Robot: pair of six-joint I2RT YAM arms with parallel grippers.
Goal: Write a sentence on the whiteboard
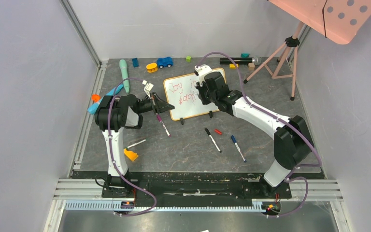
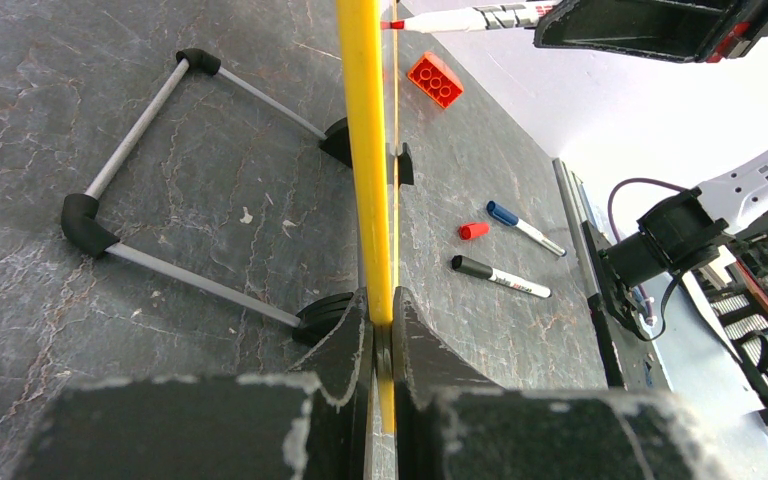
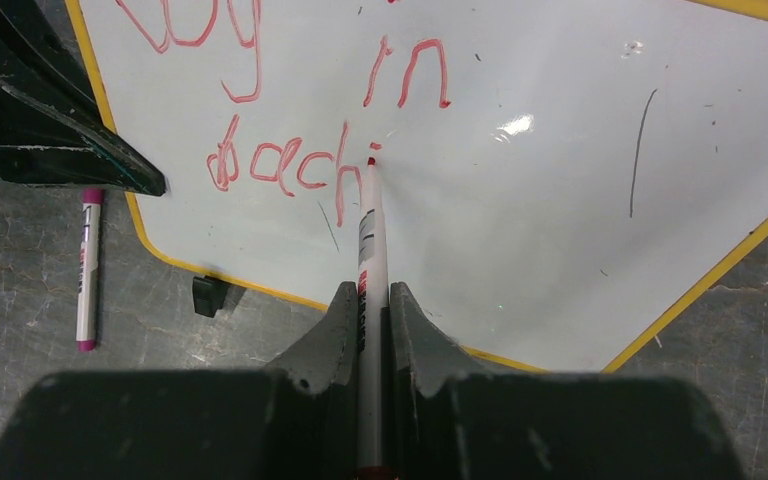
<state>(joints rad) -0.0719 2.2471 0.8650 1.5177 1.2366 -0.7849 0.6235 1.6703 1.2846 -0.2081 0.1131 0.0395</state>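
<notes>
The whiteboard [image 1: 191, 110] stands tilted on its black clip feet at mid-table, yellow-orange frame around it. My left gripper [image 1: 170, 106] is shut on the board's left frame edge; in the left wrist view the yellow frame [image 2: 365, 150] runs up from between my closed jaws [image 2: 382, 300]. My right gripper [image 3: 368, 292] is shut on a red marker [image 3: 370, 230]. Its tip touches the white surface [image 3: 560, 200] just right of the last letter. The sentence [image 3: 285, 170] reads "Joy in" above and "dachi" below, in red.
On the table in front of the board lie a black marker [image 1: 212, 140], a red cap [image 1: 218, 131], a blue marker [image 1: 238, 148] and a magenta marker [image 1: 163, 124]. An orange brick [image 1: 131, 154] sits under the right arm. Toys line the back; a pink tripod [image 1: 280, 58] stands at right.
</notes>
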